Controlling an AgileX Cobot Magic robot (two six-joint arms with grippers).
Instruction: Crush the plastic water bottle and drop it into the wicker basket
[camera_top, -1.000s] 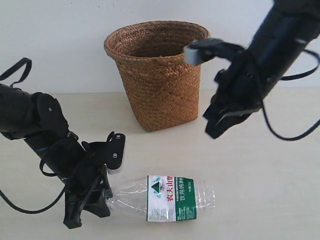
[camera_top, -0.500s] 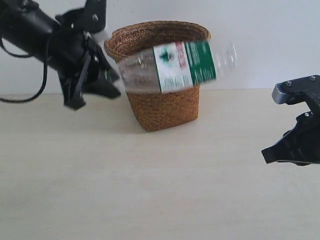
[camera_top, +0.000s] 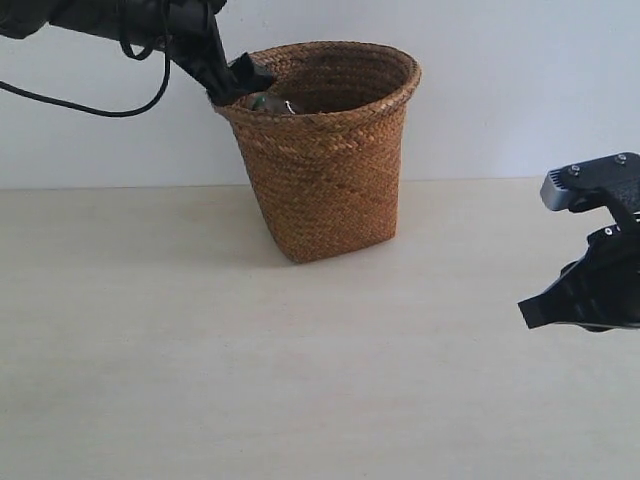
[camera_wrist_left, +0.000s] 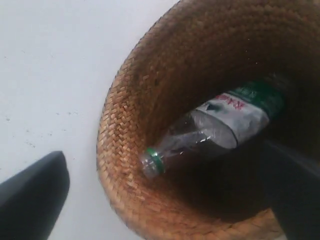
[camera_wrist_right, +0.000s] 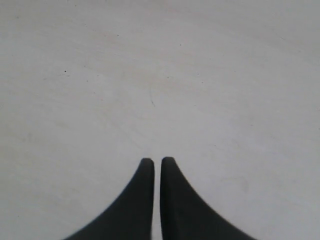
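Observation:
The plastic water bottle (camera_wrist_left: 225, 120) lies slanted inside the wicker basket (camera_wrist_left: 125, 150), its green neck end near the rim and its label deeper in. From the exterior view only a glint of the bottle (camera_top: 268, 101) shows behind the rim of the basket (camera_top: 320, 170). My left gripper (camera_top: 235, 80) hovers at the basket's left rim. In the left wrist view the left gripper (camera_wrist_left: 165, 165) is open, its fingers (camera_wrist_left: 35, 195) wide apart and holding nothing. My right gripper (camera_top: 535, 312) hangs low over the table at the right; the right gripper (camera_wrist_right: 157, 161) is shut and empty.
The basket stands at the back middle of the pale table (camera_top: 300, 380), against a white wall (camera_top: 500, 90). A black cable (camera_top: 100, 110) loops down from the left arm.
The left arm lifted the bottle from the table up to the basket and let it go; the bottle now lies inside. The right arm swung away from the basket, down to the right.

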